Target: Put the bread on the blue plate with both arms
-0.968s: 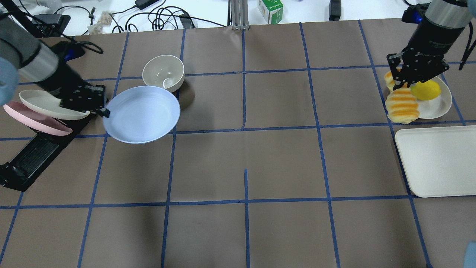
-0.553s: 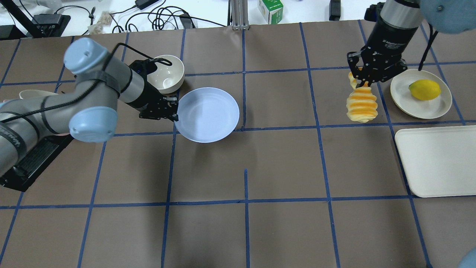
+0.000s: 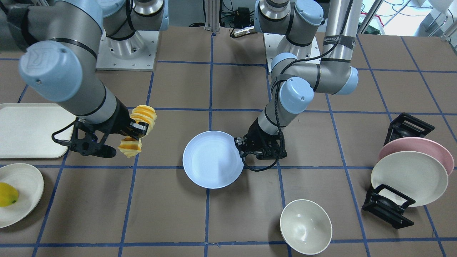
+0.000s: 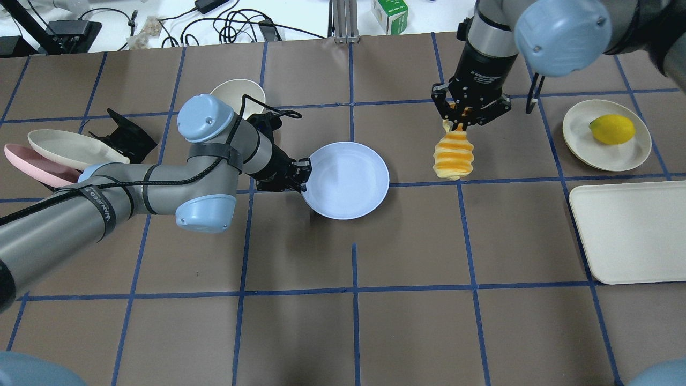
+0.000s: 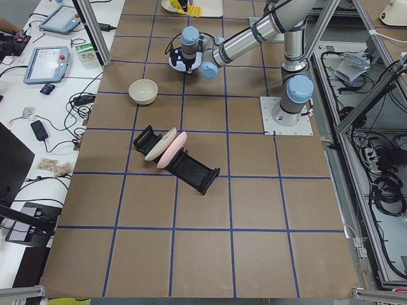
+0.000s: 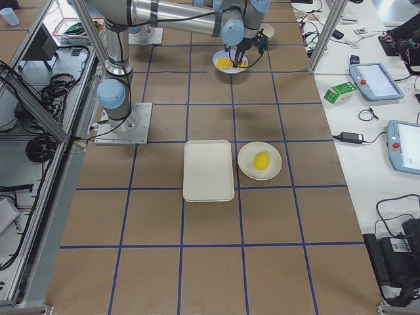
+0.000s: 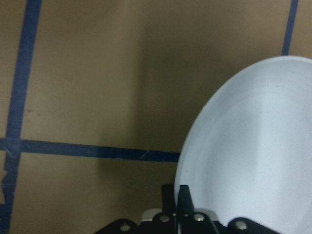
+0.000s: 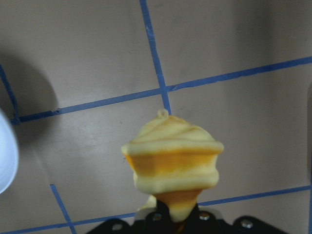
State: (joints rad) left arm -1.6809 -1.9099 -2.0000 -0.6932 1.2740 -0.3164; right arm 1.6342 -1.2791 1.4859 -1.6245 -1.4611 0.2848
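The bread (image 4: 453, 158), a pale yellow loaf with orange ridges, hangs from my right gripper (image 4: 462, 122), which is shut on its middle above the table right of centre. It also shows in the right wrist view (image 8: 171, 161) and the front view (image 3: 142, 116). The blue plate (image 4: 348, 179) is held by its left rim in my left gripper (image 4: 303, 172), roughly level and a little above the table's middle. It also shows in the front view (image 3: 212, 164) and the left wrist view (image 7: 253, 161). Bread and plate are apart, about half a plate width.
A cream bowl (image 4: 236, 99) stands behind my left arm. A black rack (image 4: 126, 136) at the left holds a pink and a cream plate (image 4: 64, 147). A lemon (image 4: 612, 129) lies on a cream plate (image 4: 584, 142) at the right, with a white tray (image 4: 632, 230) in front of it.
My left arm has carried the blue plate right, from the rack toward the table's middle. My right arm has carried the bread left, away from the lemon's plate.
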